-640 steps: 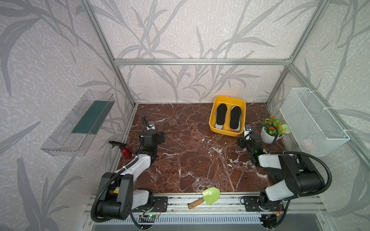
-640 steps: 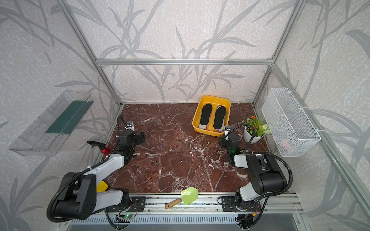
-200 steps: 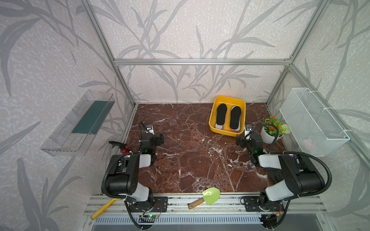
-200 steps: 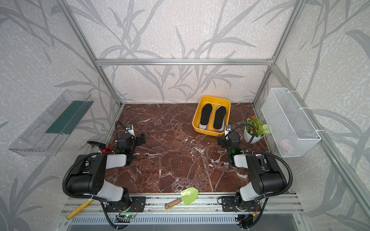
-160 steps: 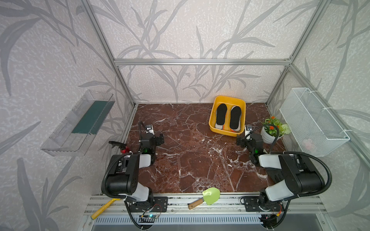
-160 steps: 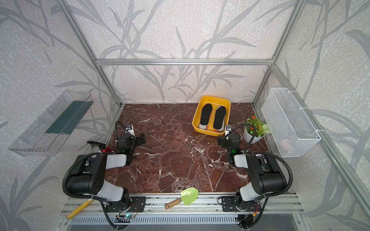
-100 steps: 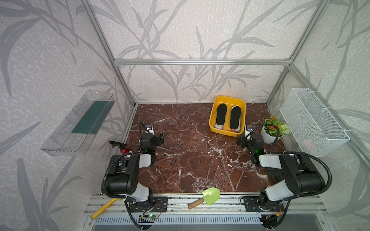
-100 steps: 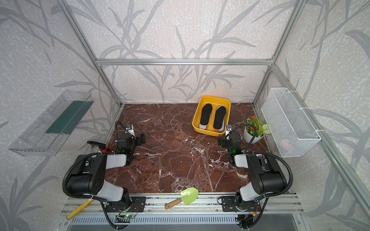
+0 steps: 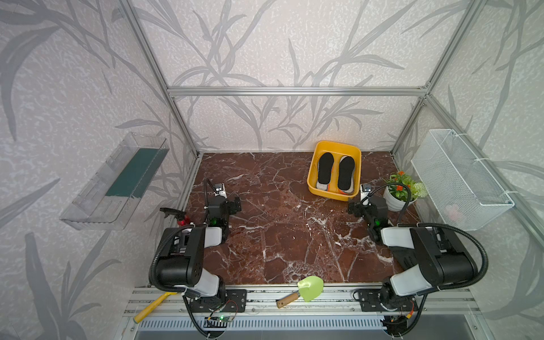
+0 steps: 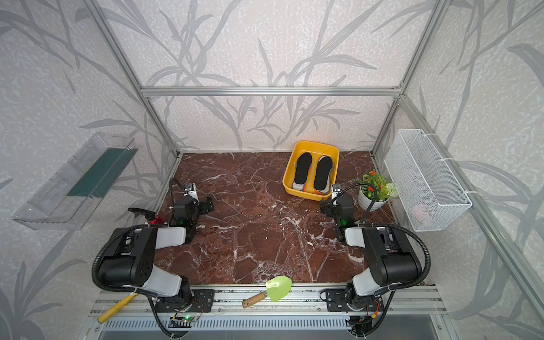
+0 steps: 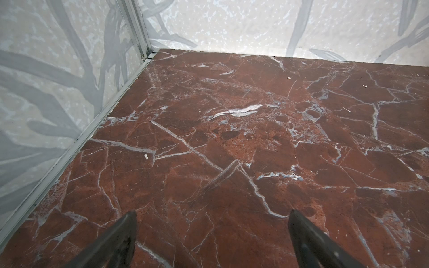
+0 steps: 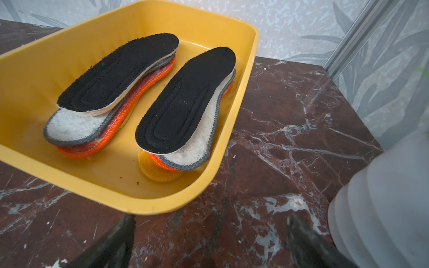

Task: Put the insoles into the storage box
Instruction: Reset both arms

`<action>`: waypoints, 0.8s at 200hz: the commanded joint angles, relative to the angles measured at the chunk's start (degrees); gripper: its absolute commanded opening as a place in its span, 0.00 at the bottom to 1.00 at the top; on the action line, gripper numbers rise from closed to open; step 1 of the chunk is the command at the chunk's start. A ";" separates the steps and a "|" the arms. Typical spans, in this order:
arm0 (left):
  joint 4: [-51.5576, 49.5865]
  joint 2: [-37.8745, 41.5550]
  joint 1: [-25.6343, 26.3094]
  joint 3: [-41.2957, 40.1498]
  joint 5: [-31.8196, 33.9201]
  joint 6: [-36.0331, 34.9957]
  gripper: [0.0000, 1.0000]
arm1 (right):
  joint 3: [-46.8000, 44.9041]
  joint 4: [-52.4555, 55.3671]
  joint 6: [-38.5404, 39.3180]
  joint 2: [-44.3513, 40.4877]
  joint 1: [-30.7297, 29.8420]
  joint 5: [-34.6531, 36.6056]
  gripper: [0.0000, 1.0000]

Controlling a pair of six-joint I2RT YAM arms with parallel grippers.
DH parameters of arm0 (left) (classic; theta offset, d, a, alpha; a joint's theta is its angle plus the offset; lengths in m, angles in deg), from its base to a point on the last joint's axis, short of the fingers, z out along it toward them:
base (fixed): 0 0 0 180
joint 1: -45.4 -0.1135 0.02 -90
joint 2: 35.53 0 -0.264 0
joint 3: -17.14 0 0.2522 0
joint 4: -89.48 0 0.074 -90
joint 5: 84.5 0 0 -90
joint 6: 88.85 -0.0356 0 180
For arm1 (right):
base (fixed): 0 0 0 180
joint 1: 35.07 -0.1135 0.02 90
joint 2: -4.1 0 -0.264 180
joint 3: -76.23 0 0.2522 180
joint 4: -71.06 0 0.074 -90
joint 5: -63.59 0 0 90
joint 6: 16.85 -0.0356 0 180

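The yellow storage box (image 9: 335,144) (image 10: 315,144) stands at the back right of the marble floor. The insoles lie inside it in two side-by-side stacks. Each stack has a black insole (image 12: 120,72) (image 12: 185,99) on top, with grey felt (image 12: 69,126) and an orange rim (image 12: 102,143) below. A yellow-orange heel (image 12: 157,172) shows at the bottom. My right gripper (image 12: 211,217) (image 9: 367,206) is open and empty, low over the floor just in front of the box. My left gripper (image 11: 212,213) (image 9: 221,203) is open and empty over bare floor at the left.
A potted plant (image 9: 400,191) in a white pot (image 12: 383,197) stands right beside the right gripper. A white wire basket (image 9: 459,179) hangs on the right wall and a clear bin (image 9: 117,179) on the left. A green trowel (image 9: 306,287) lies on the front rail.
Since the earliest frames the left arm has folded back toward its base. Over the last second nothing has visibly moved.
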 commanded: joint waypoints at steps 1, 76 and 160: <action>1.60 -0.08 -1.28 -0.24 -4.34 -0.59 0.99 | 0.60 -0.64 0.35 -0.30 -0.20 0.11 0.99; 1.64 0.01 0.46 -0.34 6.04 1.37 0.99 | 0.60 -0.73 0.38 -0.29 -0.20 0.10 0.99; 2.02 0.06 0.36 -0.53 7.00 1.69 0.99 | 0.60 -0.73 0.35 -0.34 -0.20 0.13 0.99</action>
